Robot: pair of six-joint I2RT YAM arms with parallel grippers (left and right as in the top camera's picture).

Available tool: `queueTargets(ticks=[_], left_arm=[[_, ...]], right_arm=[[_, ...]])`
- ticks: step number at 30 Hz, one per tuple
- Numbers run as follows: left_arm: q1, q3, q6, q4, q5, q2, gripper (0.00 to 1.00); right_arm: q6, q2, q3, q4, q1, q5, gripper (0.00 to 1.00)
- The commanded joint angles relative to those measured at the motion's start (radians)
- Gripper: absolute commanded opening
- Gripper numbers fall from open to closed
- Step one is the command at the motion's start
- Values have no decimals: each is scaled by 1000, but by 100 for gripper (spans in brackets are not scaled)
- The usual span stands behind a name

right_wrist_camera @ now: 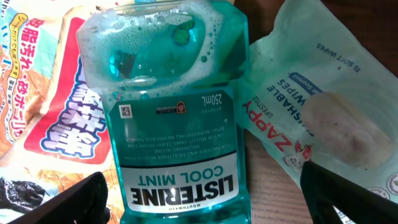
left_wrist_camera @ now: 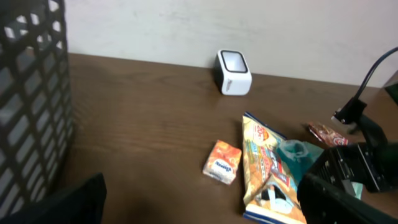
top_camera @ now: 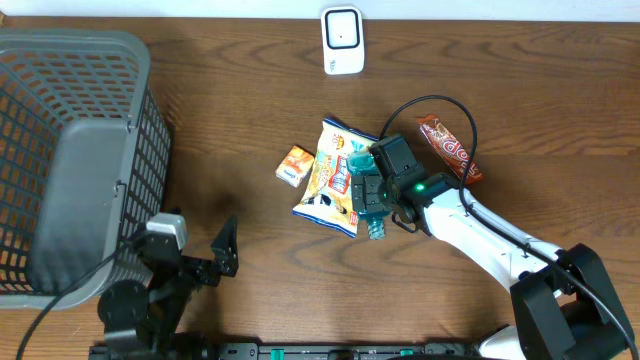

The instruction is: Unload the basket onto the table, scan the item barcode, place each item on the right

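- My right gripper (right_wrist_camera: 208, 208) stands wide: its dark fingers (right_wrist_camera: 68, 200) sit in the lower corners of the wrist view, clear of the bottle.
- Between them lies the teal, clear plastic Listerine mouthwash bottle (right_wrist_camera: 177, 118), flat on its side. Its label reads upside down and foam has gathered at the top end.
- In the overhead view the bottle (top_camera: 376, 227) is just right of centre, mostly under my right wrist.
- It rests partly on a yellow crinkled snack bag (top_camera: 328, 178), with a pale green soft wipes packet (right_wrist_camera: 323, 99) touching its right side.
- A small orange box (top_camera: 294, 165) lies just left of the bag, and a red snack wrapper (top_camera: 450, 148) lies to the right.
- The white boxy barcode scanner (top_camera: 342, 40) stands at top centre on the brown wooden table (top_camera: 250, 90).
- My left gripper (top_camera: 197, 242) is spread wide and empty at lower left, beside the grey plastic mesh basket (top_camera: 70, 150).
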Motion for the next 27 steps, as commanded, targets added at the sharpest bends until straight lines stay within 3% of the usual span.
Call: queueTargets(ticks=[1, 4, 6, 16, 27], left_arm=[[2, 2, 2, -66, -75, -63, 98], [2, 2, 2, -130, -123, -79, 98], [2, 2, 0, -164, -122, -79, 98], [2, 2, -6, -243, -122, -78, 98], [2, 2, -6, -439, -122, -78, 98]], right_arm=[[-15, 8, 24, -3, 4, 2, 94], [-15, 3, 42, -39, 4, 0, 94], [-15, -10, 54, -84, 2, 0, 99], [-5, -185, 58, -167, 2, 2, 99], [267, -249, 55, -238, 2, 150, 99]])
